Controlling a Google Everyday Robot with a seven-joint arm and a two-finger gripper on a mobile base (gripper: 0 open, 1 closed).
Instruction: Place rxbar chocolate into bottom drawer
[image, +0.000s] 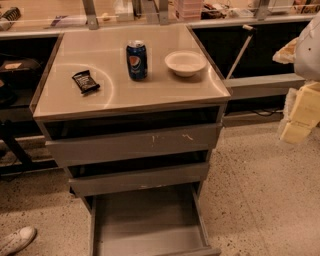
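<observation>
The rxbar chocolate (86, 81), a small black wrapper with pale lettering, lies flat on the left part of the cabinet top (150, 92). The bottom drawer (150, 220) is pulled out towards me, and its flat grey floor is bare. My gripper (296, 131) hangs at the right edge of the view, to the right of the cabinet and above the floor. It is well away from the bar and holds nothing that I can see.
A blue Pepsi can (136, 60) and a white bowl (185, 63) stand on the cabinet top to the right of the bar. Two upper grey drawers (135, 142) sit slightly out. A white shoe (16, 240) is at the lower left. A shelf (262, 85) stands to the right.
</observation>
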